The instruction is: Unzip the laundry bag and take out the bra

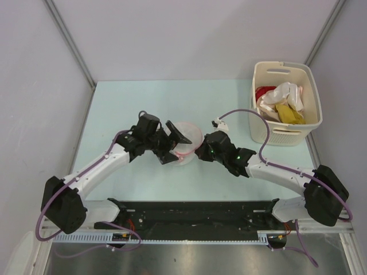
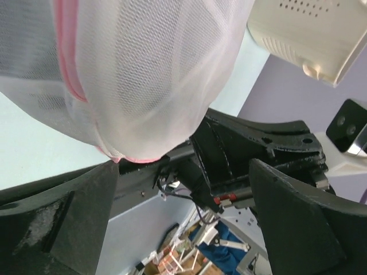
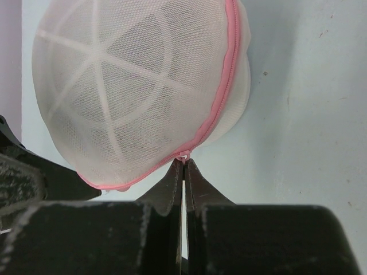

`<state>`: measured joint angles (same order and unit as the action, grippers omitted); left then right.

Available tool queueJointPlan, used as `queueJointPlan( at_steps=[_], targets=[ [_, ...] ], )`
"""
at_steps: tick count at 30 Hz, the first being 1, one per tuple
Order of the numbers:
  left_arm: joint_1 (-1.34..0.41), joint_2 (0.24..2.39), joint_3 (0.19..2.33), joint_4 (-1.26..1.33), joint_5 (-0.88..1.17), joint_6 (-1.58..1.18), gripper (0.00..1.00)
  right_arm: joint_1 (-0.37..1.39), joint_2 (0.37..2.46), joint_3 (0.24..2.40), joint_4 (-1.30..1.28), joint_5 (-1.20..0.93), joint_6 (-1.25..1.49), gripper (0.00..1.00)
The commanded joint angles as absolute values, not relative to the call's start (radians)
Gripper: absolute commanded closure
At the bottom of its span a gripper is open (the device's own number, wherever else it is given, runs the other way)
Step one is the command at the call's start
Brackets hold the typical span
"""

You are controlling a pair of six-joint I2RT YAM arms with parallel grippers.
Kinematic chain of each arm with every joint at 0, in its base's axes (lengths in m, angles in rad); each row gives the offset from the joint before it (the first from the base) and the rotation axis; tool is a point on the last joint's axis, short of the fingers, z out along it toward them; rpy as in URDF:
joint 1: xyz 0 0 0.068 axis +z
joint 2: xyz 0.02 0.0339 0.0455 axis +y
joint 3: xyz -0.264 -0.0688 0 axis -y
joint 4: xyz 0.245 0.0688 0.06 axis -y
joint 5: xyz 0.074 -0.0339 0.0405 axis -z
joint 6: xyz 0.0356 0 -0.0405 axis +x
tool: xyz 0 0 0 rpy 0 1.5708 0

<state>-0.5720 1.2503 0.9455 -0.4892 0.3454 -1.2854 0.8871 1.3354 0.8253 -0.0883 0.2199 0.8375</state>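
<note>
**Bag zipped, bra not out, basically step 1**

So the right gripper is clamped shut with its tips right on the little pull tab of the pink zipper, and it looks like it's pinching it. The bag sits directly ahead of those tips, touching them, with its domed side facing the wrist cam.

The left gripper is spread wide and holding nothing. From above, the bag is just past its fingertips on the side toward the right gripper. 1 finger is up against the bag's edge, so it looks more like bracing than gripping.

Progress, as I read it: the stretch of zipper I can see is closed all the way down to the tab, so the unzip hasn't really started. I can't make out the bra at all. There's nothing dark through the mesh and nothing lying near either gripper, so presumably it's inside.

Left to do: run the zipper round, open the bag, pull the bra out.
</note>
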Motion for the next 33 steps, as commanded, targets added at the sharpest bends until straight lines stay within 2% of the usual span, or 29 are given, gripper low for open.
queueJointPlan(
  at_steps=[1, 7, 12, 13, 15, 16, 23, 27, 30, 33],
  targets=[
    [-0.588, 1.273, 0.997, -0.489, 0.213, -1.296, 0.0, 0.893, 1.318, 0.861, -0.078, 0.244, 0.848, 1.0],
    [-0.592, 1.351, 1.034, -0.456, 0.171, -1.289, 0.14, 0.893, 1.322, 0.859, -0.078, 0.236, 0.847, 1.0],
    [-0.594, 1.4, 1.057, -0.465, 0.161, -1.278, 0.43, 0.894, 1.319, 0.861, -0.084, 0.23, 0.847, 1.0],
    [-0.595, 1.405, 1.063, -0.471, 0.158, -1.273, 0.59, 0.894, 1.315, 0.859, -0.086, 0.23, 0.845, 1.0],
    [-0.591, 1.41, 1.069, -0.483, 0.166, -1.258, 0.81, 0.887, 1.305, 0.861, -0.104, 0.239, 0.835, 1.0],
    [-0.588, 1.408, 1.077, -0.483, 0.17, -1.246, 1.0, 0.881, 1.302, 0.861, -0.113, 0.245, 0.828, 1.0],
    [-0.459, 1.425, 1.118, -0.482, 0.308, -0.987, 1.0, 0.726, 1.281, 0.858, -0.195, 0.273, 0.671, 1.0],
    [-0.408, 1.489, 1.183, -0.532, 0.44, -0.838, 1.0, 0.617, 1.299, 0.856, -0.172, 0.194, 0.614, 1.0],
    [-0.405, 1.557, 1.23, -0.528, 0.514, -0.776, 1.0, 0.615, 1.312, 0.854, -0.109, 0.108, 0.609, 1.0],
    [-0.405, 1.617, 1.299, -0.486, 0.526, -0.755, 1.0, 0.691, 1.312, 0.859, -0.098, 0.112, 0.647, 1.0]
  ],
)
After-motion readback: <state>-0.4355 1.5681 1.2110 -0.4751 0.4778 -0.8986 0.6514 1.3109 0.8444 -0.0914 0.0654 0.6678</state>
